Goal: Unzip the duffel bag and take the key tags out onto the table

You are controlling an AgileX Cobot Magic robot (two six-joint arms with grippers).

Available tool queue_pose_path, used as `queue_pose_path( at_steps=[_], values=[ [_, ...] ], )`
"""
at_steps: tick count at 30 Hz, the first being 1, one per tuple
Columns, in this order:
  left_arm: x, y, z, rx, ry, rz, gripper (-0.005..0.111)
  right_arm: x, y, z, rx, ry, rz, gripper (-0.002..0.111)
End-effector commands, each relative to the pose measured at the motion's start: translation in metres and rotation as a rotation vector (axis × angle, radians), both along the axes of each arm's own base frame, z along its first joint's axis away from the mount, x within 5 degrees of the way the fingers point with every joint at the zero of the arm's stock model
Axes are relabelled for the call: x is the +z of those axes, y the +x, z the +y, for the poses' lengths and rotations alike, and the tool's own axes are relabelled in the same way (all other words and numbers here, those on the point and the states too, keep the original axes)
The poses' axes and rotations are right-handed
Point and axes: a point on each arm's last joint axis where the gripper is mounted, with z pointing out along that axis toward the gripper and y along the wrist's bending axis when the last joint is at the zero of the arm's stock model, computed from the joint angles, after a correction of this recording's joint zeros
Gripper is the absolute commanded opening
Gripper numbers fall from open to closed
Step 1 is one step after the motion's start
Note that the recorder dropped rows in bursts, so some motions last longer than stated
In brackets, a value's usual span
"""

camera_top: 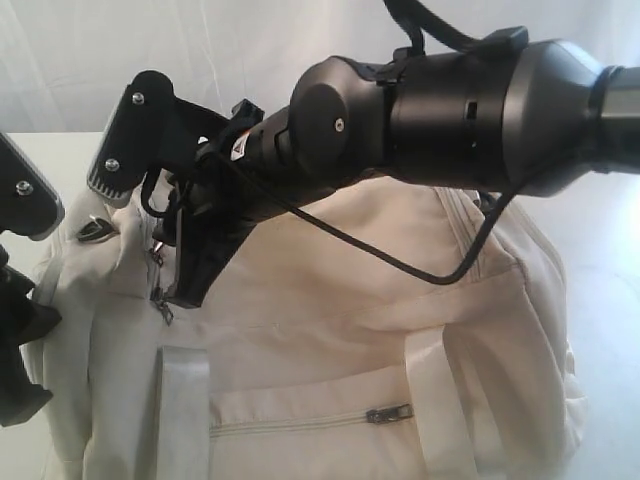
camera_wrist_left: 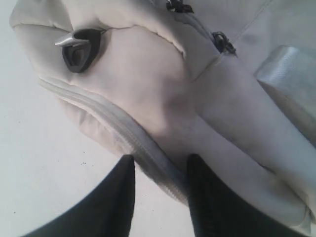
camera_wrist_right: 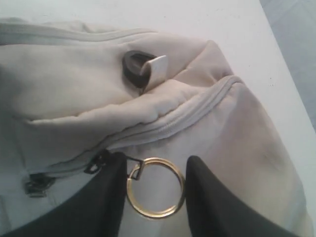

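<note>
Exterior view: right arm [camera_top: 450,110] overlaps duffel bag [camera_top: 330,300].

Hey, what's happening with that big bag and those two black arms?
A two-armed robot is working at one end of a cream duffel bag lying on a white table. The right pincer has a gold ring, hooked to a zipper pull, between its fingers, apparently pinching it. The left pincer hovers part open over the piped seam at the bag's end. The zipper there looks shut, and no key tags are in sight.
</note>
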Motion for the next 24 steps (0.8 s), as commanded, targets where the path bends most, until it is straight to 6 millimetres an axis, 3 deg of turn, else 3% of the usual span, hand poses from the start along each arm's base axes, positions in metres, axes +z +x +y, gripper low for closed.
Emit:
queue_pose_path(
  at_steps=[1, 6, 11, 17, 21, 24],
  values=[
    [0.001, -0.001, 0.001, 0.004, -0.005, -0.003, 0.04, 0.01, 0.018, -0.004, -0.063, 0.063, -0.098, 0.0],
    [-0.007, -0.001, -0.001, -0.004, -0.03, -0.013, 0.051, 0.017, 0.021, -0.002, -0.054, 0.063, -0.091, 0.0],
    [0.0, 0.004, -0.011, 0.051, -0.231, -0.081, 0.064, 0.032, 0.005, -0.008, 0.0, 0.021, -0.012, 0.0],
    [-0.007, 0.014, -0.02, 0.021, -0.212, -0.085, 0.064, 0.052, -0.005, -0.015, -0.019, 0.066, -0.001, 0.0],
    [-0.02, 0.023, -0.021, 0.078, -0.165, -0.08, 0.063, 0.052, -0.008, -0.016, -0.01, 0.054, 0.017, 0.0],
    [-0.029, 0.028, -0.017, 0.172, -0.142, -0.093, 0.055, 0.05, -0.009, -0.017, -0.003, 0.041, 0.034, 0.0]
  ],
)
